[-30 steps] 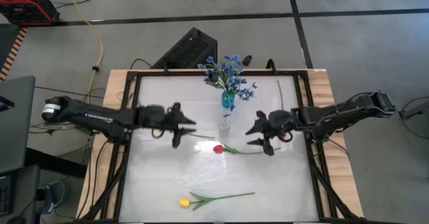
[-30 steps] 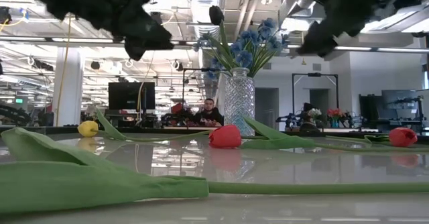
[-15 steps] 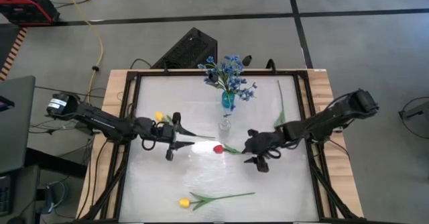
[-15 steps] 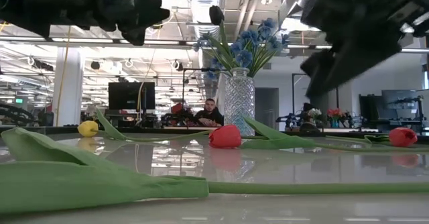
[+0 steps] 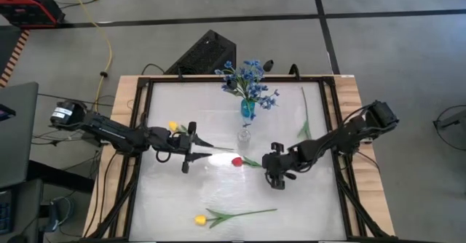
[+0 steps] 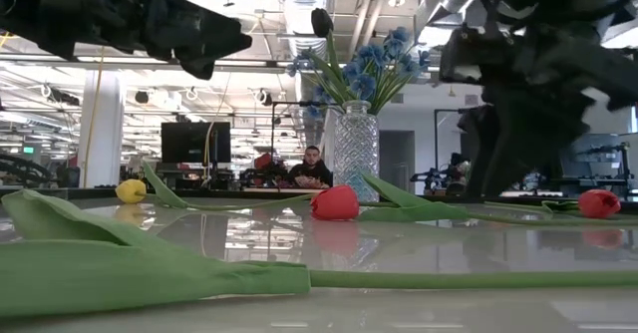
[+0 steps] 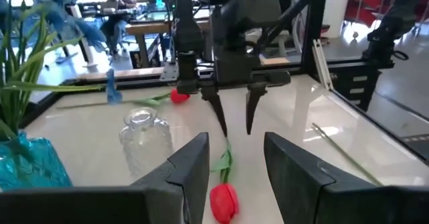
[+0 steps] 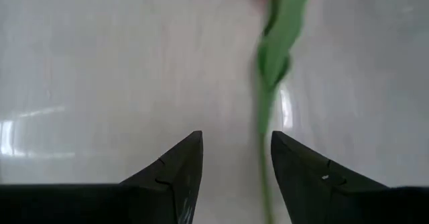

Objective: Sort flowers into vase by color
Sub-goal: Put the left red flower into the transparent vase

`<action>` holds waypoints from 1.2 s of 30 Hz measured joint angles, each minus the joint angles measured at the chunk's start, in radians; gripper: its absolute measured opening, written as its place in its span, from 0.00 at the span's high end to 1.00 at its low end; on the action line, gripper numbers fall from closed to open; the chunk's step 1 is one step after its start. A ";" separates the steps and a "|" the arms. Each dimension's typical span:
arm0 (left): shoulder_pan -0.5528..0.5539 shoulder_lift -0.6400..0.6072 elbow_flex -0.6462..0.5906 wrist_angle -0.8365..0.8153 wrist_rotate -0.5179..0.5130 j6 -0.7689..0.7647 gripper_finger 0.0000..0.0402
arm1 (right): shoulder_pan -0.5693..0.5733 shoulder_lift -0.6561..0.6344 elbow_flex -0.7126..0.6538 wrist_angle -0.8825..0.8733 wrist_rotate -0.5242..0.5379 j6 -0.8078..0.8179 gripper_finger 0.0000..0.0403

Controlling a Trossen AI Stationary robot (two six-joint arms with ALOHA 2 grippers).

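Flowers in the blue vase [image 5: 248, 109]: bunch of small blue blossoms [image 5: 250, 79] plus one dark bloom [image 5: 268, 65], standing upright at the far middle of the table [image 5: 167, 206].
Clear glass vase [image 5: 244, 136]: just in front of the blue one, no stems in it from what I can see.
Yellow tulip, near edge [image 5: 200, 220]: lying flat, long axis runs left-right, bloom to the left, stem trailing off right.
Red tulip, centre [image 5: 237, 161]: flat on the table, head pointing left, stem running right toward the right gripper.
Yellow tulip, left [image 5: 172, 126]: mostly hidden beside the left arm, only the head, some leaf and the stem's tip show.
Red tulip, far right [image 5: 304, 110]: lies roughly front-to-back.
Right gripper [image 5: 274, 172]: down low over the red tulip's stem end, fingers spread apart, stem between them, just beside one finger [image 8: 305, 177].
Left gripper [image 5: 195, 150]: hovering left of the red tulip's head, fingers parted, not holding anything.
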State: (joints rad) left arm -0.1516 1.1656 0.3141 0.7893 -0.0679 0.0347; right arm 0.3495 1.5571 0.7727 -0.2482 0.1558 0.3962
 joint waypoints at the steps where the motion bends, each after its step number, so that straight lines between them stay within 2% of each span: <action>1: 0.000 0.000 0.000 -0.004 0.000 -0.002 0.67 | 0.007 0.008 0.000 -0.002 0.001 -0.001 0.51; 7: 0.000 0.000 0.000 -0.013 -0.003 -0.010 0.67 | 0.017 0.072 0.000 -0.005 0.089 0.038 0.54; 13: 0.000 0.000 0.000 -0.014 -0.009 -0.024 0.67 | 0.024 0.113 0.004 0.001 0.106 0.049 0.57; 15: 0.000 0.000 0.000 -0.015 -0.010 -0.028 0.67 | 0.034 0.109 0.004 0.000 0.098 0.045 0.63; 20: 0.000 0.000 0.000 -0.034 -0.011 -0.031 0.67 | 0.037 0.060 -0.003 0.004 0.083 0.096 0.92; 21: -0.002 0.000 -0.002 -0.049 -0.011 -0.034 0.67 | 0.029 0.041 -0.005 0.023 0.083 0.104 0.95; 25: -0.013 0.000 -0.025 -0.101 -0.058 -0.098 0.67 | -0.004 -0.045 -0.001 0.182 0.082 0.053 0.95; 29: -0.024 0.000 -0.026 -0.097 -0.113 -0.091 0.67 | -0.009 -0.139 -0.011 0.407 0.046 -0.129 0.96; 33: -0.041 0.000 -0.026 -0.105 -0.114 -0.082 0.67 | -0.044 -0.211 -0.069 0.763 0.005 -0.312 0.96; 36: -0.051 0.000 -0.026 -0.092 -0.114 -0.061 0.67 | -0.099 -0.209 -0.142 1.083 -0.042 -0.386 0.96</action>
State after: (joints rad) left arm -0.2027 1.1660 0.2878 0.6974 -0.1822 -0.0267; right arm 0.2505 1.3482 0.6307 0.8345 0.1137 0.0107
